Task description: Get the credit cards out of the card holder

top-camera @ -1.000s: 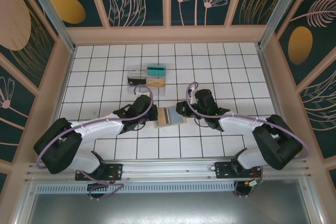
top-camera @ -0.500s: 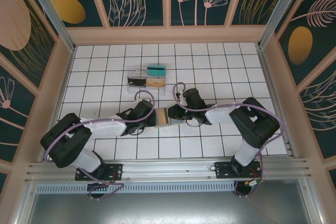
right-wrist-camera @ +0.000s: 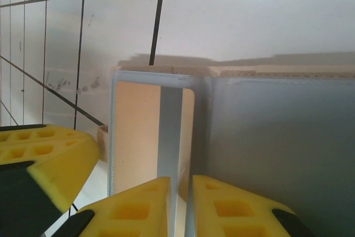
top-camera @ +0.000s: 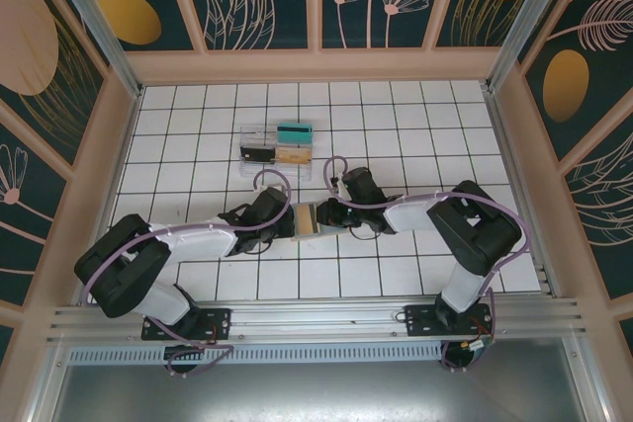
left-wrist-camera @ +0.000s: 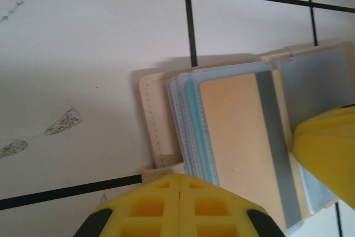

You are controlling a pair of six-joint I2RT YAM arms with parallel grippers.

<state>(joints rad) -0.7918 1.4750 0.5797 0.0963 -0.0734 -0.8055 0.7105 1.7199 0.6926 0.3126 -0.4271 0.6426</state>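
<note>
The card holder point(top-camera: 315, 217) lies open on the tiled floor, its tan rim point(left-wrist-camera: 151, 116) and grey-blue pockets point(right-wrist-camera: 277, 137) showing. A tan-gold credit card point(left-wrist-camera: 238, 131) with a grey stripe sits in the top pocket point(right-wrist-camera: 136, 131), and a teal edge point(left-wrist-camera: 192, 120) peeks out behind it. My left gripper point(top-camera: 289, 220) is shut, with its tips point(left-wrist-camera: 180, 177) resting on the holder's rim. From the other side my right gripper point(top-camera: 324, 212) is partly open over the tan-gold card's edge point(right-wrist-camera: 182, 184). One right finger point(left-wrist-camera: 327, 148) shows in the left wrist view.
A clear compartment tray point(top-camera: 247, 135) stands behind the holder, holding a teal card point(top-camera: 295, 131), a black card point(top-camera: 257, 153) and a tan card point(top-camera: 293, 155). Raised walls ring the tiled floor. The arm bases stand at the near rail.
The right arm swung left to the holder and its jaws narrowed onto the card. The left arm came down slightly and stayed shut on the rim.
</note>
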